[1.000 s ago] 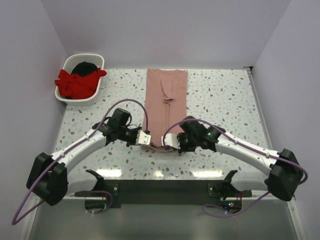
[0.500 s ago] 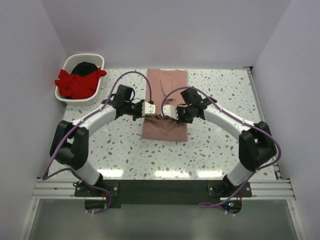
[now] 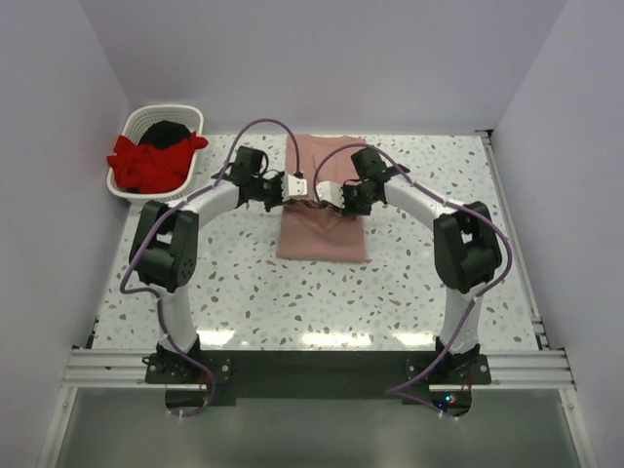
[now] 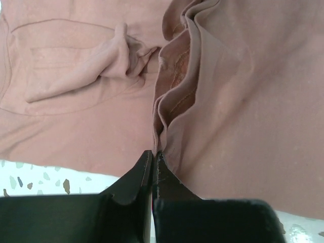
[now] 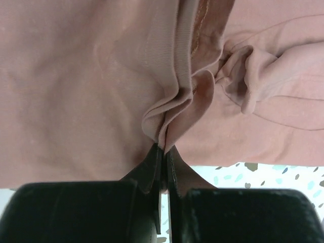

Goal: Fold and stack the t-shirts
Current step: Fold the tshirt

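Pinch on both sides: left claw (image 3: 297,185) and right claw (image 3: 331,192) clamp the raised edge of the salmon-pink t-shirt (image 3: 322,234), mid surface (image 3: 439,283); its long axis runs straight away, far end just beyond both.

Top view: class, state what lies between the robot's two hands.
Only bunched pink t-shirt cloth, pinched by the left hand and right hand; the top view shows it.

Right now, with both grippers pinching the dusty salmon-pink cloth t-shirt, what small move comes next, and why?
Probably lower its hem here, about halfway up the shirt, then let go: the left gripper and right gripper hold the dusty salmon-pink t-shirt folded partway over.
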{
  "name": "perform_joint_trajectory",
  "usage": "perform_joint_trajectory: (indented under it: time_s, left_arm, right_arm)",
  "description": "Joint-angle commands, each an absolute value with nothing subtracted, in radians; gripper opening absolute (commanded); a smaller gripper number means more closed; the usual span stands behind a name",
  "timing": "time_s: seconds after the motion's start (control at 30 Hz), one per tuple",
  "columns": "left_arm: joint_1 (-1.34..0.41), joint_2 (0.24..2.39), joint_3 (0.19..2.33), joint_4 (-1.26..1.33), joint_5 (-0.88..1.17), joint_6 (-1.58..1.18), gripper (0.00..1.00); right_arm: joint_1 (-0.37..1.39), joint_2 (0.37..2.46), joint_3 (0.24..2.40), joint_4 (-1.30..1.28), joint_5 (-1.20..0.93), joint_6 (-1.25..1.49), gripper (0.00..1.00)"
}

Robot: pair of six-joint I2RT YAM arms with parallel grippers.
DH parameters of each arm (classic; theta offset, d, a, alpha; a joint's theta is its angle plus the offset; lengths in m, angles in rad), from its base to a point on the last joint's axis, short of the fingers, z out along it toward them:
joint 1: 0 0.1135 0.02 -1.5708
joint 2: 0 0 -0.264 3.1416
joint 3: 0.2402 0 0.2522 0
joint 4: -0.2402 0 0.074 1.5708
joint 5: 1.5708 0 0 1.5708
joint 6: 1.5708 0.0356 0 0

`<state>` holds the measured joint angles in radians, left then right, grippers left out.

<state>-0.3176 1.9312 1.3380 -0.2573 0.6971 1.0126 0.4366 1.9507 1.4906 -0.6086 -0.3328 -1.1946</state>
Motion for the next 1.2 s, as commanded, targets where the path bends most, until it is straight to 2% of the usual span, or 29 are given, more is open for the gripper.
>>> perform_joint_trajectory:
  time_s: [0.0, 0.33, 0.37, 0.43, 0.47, 0.5, 0.6, 0.8, 0.97, 1.17]
  left_arm:
    - [-0.299, 1.965, 1.396, -0.192, 0.701, 1.022, 0.00]
    - [-0.291, 2.031, 1.419, -0.121, 0.655, 1.011, 0.00]
    - [-0.293, 2.036, 1.422, -0.115, 0.650, 0.996, 0.00]
    - [-0.288, 2.042, 1.434, -0.088, 0.628, 0.956, 0.09]
    - [-0.284, 2.040, 1.442, -0.078, 0.615, 0.930, 0.17]
    - [-0.278, 2.039, 1.450, -0.071, 0.604, 0.902, 0.30]
    - [-0.236, 2.000, 1.488, -0.069, 0.604, 0.801, 0.44]
    - [-0.184, 1.856, 1.418, -0.159, 0.708, 0.557, 0.49]
    - [-0.193, 1.775, 1.286, -0.210, 0.853, 0.323, 0.50]
    - [-0.209, 1.796, 1.109, -0.048, 0.962, -0.024, 0.50]
  right_arm:
    - [0.423, 1.991, 1.554, -0.578, -0.368, -1.243, 0.00]
    - [0.414, 2.085, 1.621, -0.529, -0.345, -1.230, 0.00]
    - [0.414, 2.088, 1.621, -0.523, -0.338, -1.227, 0.02]
    - [0.413, 2.085, 1.634, -0.523, -0.299, -1.209, 0.22]
    - [0.410, 2.079, 1.641, -0.526, -0.288, -1.181, 0.33]
    - [0.405, 2.072, 1.654, -0.535, -0.284, -1.172, 0.45]
    - [0.379, 2.019, 1.706, -0.575, -0.279, -1.118, 0.55]
    - [0.361, 1.935, 1.790, -0.761, -0.365, -0.881, 0.53]
    - [0.371, 1.898, 1.701, -0.831, -0.531, -0.553, 0.43]
    - [0.373, 1.896, 1.504, -0.691, -0.692, -0.239, 0.33]
